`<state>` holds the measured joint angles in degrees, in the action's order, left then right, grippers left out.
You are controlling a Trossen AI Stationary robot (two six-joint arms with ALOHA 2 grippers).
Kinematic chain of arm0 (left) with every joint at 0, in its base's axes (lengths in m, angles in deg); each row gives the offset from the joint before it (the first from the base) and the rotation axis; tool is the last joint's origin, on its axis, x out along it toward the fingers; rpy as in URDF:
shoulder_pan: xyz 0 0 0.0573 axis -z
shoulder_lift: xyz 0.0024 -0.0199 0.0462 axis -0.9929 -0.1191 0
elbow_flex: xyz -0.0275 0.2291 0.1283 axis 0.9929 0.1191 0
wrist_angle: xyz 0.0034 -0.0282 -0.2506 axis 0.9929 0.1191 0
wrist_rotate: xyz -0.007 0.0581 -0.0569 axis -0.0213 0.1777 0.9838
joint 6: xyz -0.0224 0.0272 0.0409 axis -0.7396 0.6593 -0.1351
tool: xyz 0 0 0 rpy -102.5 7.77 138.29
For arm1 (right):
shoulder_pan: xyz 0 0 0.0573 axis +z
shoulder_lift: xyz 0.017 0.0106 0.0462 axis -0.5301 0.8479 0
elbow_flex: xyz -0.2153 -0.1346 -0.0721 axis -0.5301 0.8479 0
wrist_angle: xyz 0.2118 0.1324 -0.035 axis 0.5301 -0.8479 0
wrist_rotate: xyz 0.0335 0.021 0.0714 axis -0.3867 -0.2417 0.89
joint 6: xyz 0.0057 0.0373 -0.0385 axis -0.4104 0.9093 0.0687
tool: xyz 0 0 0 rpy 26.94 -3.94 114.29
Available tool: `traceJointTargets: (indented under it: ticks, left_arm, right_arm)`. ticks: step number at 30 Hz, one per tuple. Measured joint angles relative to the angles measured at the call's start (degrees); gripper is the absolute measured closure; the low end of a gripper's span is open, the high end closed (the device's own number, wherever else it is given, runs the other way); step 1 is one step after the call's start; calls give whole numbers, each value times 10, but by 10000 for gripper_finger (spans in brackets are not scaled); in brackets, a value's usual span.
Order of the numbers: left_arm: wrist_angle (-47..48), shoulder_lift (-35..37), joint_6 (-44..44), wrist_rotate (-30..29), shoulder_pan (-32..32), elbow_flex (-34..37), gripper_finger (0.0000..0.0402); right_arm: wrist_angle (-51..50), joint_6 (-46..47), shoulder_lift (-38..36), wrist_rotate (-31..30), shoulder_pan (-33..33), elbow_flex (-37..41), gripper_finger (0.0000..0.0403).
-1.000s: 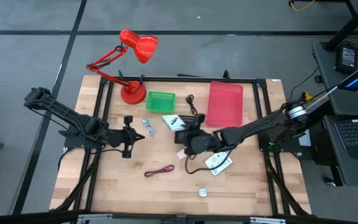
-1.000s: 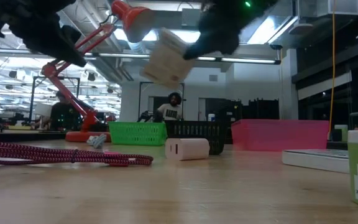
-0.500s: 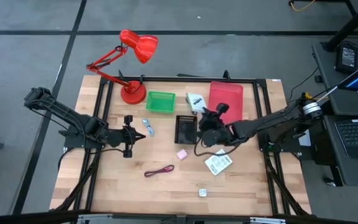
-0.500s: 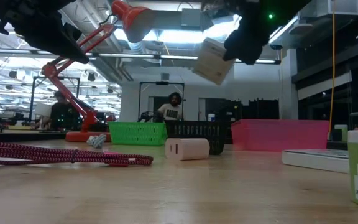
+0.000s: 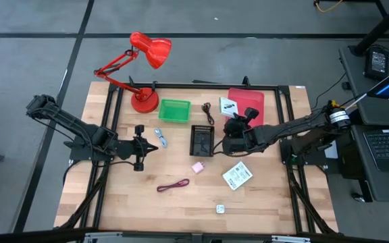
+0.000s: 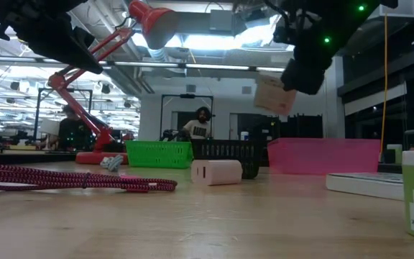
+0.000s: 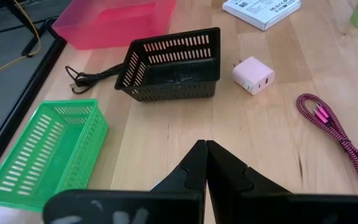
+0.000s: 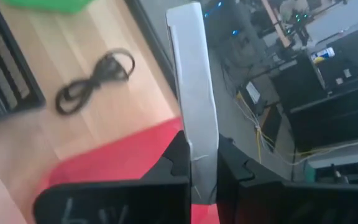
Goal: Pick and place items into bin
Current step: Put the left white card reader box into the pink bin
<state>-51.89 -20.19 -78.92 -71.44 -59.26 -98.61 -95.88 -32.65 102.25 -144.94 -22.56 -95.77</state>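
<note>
White printed packet: flat, thin, probably light and fairly stiff, best pinched by one edge (a broad face would likely slip). Right gripper has it clamped edge-on, packet standing up between the fingers, held in the air over the pink bin, near its green-basket side. Left gripper pinched closed, holding nothing, waiting above the bench.

You see a light wooden surface with a black metal frame, standing on a grey floor crossed by dark lines. At its right side an open laptop sits on a dark desk. Behind, long ceiling lights shine in a big hall, where a seated person is far away.
</note>
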Motion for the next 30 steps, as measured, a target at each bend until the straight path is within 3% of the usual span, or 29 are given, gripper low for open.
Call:
traceJointTargets:
  ticks: [7,13,30]
  left_arm:
    - [0,0,0,0,0,0,398]
    - [0,0,0,0,0,0,398]
    - [0,0,0,0,0,0,398]
  right_arm:
    - [-106,73,0,4,0,0,386]
    - [-174,118,0,52,-4,0,386]
    - [-173,38,1,105,-91,0,386]
